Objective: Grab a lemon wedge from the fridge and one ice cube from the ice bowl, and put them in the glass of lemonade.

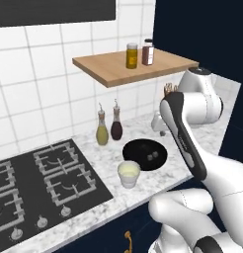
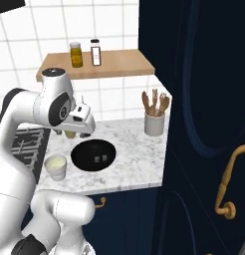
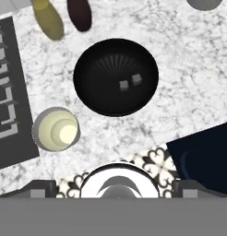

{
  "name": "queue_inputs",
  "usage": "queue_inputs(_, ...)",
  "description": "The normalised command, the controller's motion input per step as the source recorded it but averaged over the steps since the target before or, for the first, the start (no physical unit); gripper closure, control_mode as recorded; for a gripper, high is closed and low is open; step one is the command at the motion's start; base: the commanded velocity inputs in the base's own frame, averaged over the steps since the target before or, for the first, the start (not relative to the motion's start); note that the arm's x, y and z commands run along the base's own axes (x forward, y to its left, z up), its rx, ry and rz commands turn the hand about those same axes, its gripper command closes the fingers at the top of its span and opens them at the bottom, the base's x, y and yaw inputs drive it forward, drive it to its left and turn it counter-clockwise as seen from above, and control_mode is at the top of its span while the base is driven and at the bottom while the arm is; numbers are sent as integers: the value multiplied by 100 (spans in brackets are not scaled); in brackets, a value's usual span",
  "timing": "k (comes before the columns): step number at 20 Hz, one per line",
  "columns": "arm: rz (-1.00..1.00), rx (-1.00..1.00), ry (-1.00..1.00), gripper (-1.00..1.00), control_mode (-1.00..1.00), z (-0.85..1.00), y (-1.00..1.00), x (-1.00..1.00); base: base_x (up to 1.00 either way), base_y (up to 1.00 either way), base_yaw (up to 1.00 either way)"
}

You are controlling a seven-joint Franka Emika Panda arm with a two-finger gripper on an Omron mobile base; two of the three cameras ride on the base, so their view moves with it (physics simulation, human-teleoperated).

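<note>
The black ice bowl (image 3: 115,53) sits on the marble counter with two small ice cubes (image 3: 124,85) in it. My gripper (image 3: 113,187) hangs high above the bowl's near rim, looking straight down. Its fingertips (image 3: 39,187) stand wide apart, open, with nothing between them. The glass of lemonade (image 3: 55,129) stands just beside the bowl toward the stove, whitish with pale yellow liquid. From the base I see the bowl (image 1: 144,154) (image 2: 93,155), the glass (image 1: 129,173) (image 2: 56,166) and the hand (image 2: 80,121) over the counter. The fridge and the lemon wedge are out of view.
A gas stove (image 1: 39,183) lies left of the glass. Two oil bottles (image 1: 102,129) stand behind the bowl. A white utensil holder (image 2: 154,122) is at the back right. A wooden shelf (image 2: 99,64) with two jars hangs above. A tall navy cabinet (image 2: 209,124) bounds the counter's right.
</note>
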Motion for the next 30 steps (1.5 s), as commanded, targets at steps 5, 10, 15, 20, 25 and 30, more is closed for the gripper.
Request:
queue_inputs(5,0,0,0,-100,100,0,0,0,0,0,0)
queue_inputs(10,0,1,16,-100,-100,-11,0,18,0,0,0)
queue_inputs(15,17,7,39,-100,-100,-48,-7,77,0,0,0)
queue_inputs(20,43,10,2,-100,-100,-49,-28,100,0,0,0)
queue_inputs(25,16,-2,0,-100,-100,-61,0,83,0,0,0)
queue_inputs(30,0,-3,0,-100,-100,-59,2,43,0,0,0)
